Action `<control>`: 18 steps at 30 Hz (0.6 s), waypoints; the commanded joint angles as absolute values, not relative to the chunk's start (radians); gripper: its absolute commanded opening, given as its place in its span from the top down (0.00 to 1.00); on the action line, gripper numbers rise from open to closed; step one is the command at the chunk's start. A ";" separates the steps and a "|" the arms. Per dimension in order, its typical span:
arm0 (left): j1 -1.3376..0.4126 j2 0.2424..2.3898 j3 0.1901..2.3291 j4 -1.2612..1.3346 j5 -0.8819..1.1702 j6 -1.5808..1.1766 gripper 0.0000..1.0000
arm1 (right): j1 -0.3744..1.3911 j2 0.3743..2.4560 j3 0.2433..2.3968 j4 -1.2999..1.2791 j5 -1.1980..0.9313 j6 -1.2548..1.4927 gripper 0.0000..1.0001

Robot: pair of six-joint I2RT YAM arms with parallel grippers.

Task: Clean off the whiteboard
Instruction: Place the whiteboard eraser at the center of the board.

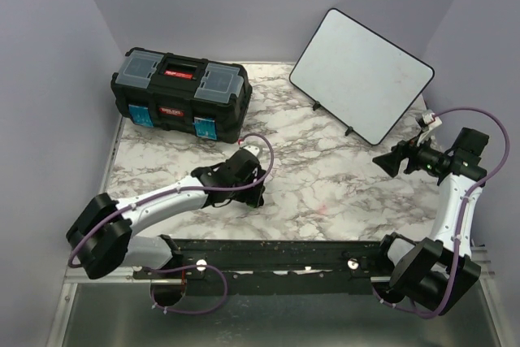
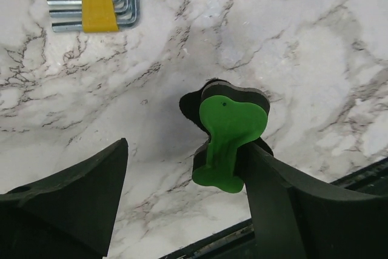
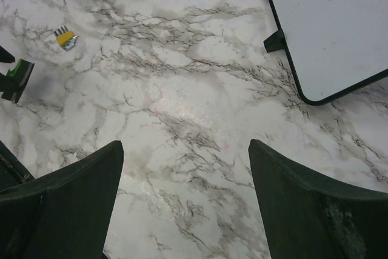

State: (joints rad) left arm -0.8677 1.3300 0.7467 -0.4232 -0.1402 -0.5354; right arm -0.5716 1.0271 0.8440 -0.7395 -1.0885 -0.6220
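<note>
The whiteboard leans propped at the bench's far right edge. The right hand hangs spread over open marble near its corner. The left hand is spread, a green eraser against one finger.

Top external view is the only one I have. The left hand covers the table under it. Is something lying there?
Observer: Yes. In the left wrist view a green eraser with a black pad sits on the marble table, between the fingers of the left hand.
Operator: Does the hand hold it?
Observer: No. The jaws stand wide. The eraser is close against one finger, and the other finger is well apart from it.
Operator: Is anything else near it?
Observer: A set of hex keys in a yellow holder lies flat on the table, beyond the eraser.
</note>
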 commanded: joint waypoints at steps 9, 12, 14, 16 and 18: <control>-0.871 1.236 0.754 -0.442 -0.005 -0.541 0.32 | -0.577 1.018 0.839 -0.805 -1.159 -0.668 0.14; -0.871 1.203 0.741 -0.420 0.096 -0.508 0.31 | -0.571 1.036 0.847 -0.855 -1.261 -0.719 0.09; -0.873 1.168 0.714 -0.368 0.133 -0.468 0.31 | -0.525 1.067 0.865 -0.891 -1.296 -0.742 0.09; -0.873 1.134 0.675 -0.314 0.136 -0.435 0.29 | -0.426 1.107 0.888 -0.902 -1.259 -0.749 0.09; -0.873 1.111 0.648 -0.276 0.105 -0.416 0.29 | -0.324 1.142 0.897 -0.871 -1.218 -0.702 0.10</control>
State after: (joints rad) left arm -0.8707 1.1774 0.7059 -0.3767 0.0616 -0.4896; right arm -0.4732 1.0847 0.8574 -0.8406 -1.2087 -0.7074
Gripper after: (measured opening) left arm 0.703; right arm 0.905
